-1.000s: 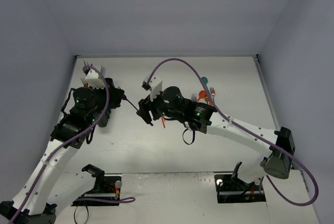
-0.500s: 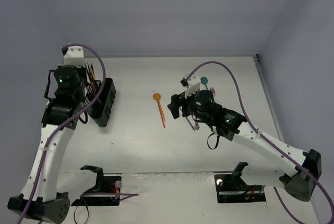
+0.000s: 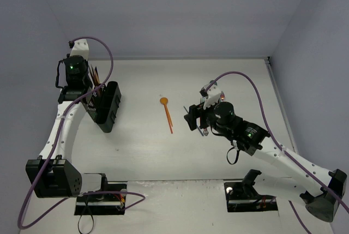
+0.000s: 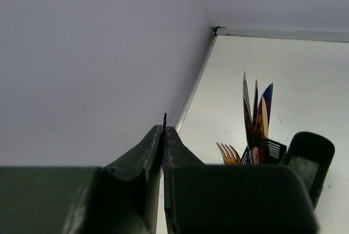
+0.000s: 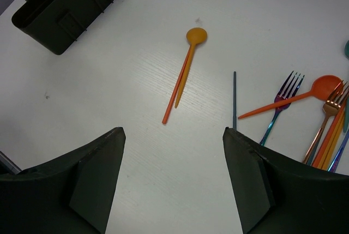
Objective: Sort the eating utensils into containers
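Since it stands nearest, right gripper (image 5: 174, 179): jaws wide apart with nothing between them, hanging over the bare table (image 3: 142, 147) and tilted toward the loose pieces, I judge so as to line up a pick
Orange spoon (image 5: 196, 35): flat on the table just ahead of that gripper, bowl pointing away; a slimmer orange piece (image 5: 166, 115) lies against its handle; the pair sits alone mid-table, so it looks like the easy take
Thin blue piece (image 5: 234, 100): flat and on its own, between the orange pair and the pile; too slim to tell what it is
Loose pile: purple fork (image 5: 279, 106), red-orange spoon (image 5: 327, 85), copper fork (image 5: 330, 108) and more handles fanned together at the right, overlapping, none sorted yet
Caddy (image 3: 106, 108): black, at the far left of the table, well apart from the loose pieces, open side up so handles can drop in
Sorted pieces: knives (image 4: 246, 114) standing blade-up in one compartment, gold fork tines (image 4: 229, 152) showing just beside them
Left gripper (image 4: 163, 136): raised above the caddy near the left wall, fingers pressed together; a dark sliver shows at the tips and I cannot tell what it is
Progress: partly done, by my reckoning
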### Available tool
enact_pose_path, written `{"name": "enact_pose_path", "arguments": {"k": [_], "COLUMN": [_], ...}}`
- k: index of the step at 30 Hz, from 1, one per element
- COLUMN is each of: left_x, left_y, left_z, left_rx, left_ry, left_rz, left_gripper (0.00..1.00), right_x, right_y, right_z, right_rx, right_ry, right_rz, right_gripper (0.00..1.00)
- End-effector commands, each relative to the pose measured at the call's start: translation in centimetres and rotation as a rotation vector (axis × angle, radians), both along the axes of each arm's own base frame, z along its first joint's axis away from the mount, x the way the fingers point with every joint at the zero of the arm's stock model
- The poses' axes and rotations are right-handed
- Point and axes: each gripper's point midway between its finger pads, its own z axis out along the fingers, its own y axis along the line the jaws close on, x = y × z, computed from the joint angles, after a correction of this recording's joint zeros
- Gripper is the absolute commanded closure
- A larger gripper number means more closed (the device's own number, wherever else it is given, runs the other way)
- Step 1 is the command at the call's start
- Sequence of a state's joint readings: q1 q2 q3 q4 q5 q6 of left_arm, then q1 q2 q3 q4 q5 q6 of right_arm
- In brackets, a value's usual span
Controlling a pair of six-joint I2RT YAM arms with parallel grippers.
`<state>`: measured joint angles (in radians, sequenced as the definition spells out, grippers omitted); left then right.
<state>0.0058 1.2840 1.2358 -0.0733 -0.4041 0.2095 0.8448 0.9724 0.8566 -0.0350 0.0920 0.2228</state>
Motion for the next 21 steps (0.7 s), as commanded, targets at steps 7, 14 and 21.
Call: {"name": "enact_pose_path", "arguments": {"k": [7,14,21], "left_x": [1.0,0.1,-1.2], "left_y": [0.0,-0.9,-1.3], "left_z": [-1.6,-4.5,-4.2], "left_rx": [-0.066,-0.125,-0.160], "left_ry": [-0.125,-0.122,-0.148], "left_rz": [-0.019,-0.048,-0.050], "left_gripper": [1.00,0.80,0.49], "right_x": [0.7,2.0,4.4], "right_y": [-0.7,-2.3,-4.4], "right_z": [0.1,-3.1,-6.9], "right_rx": [0.027,-0.052,-0.098], "right_ry": [-0.014,0.050,0.171], "right_rz": [-0.067,-0.176,-0.283], "right_gripper": [0.30,0.31,0.35]}}
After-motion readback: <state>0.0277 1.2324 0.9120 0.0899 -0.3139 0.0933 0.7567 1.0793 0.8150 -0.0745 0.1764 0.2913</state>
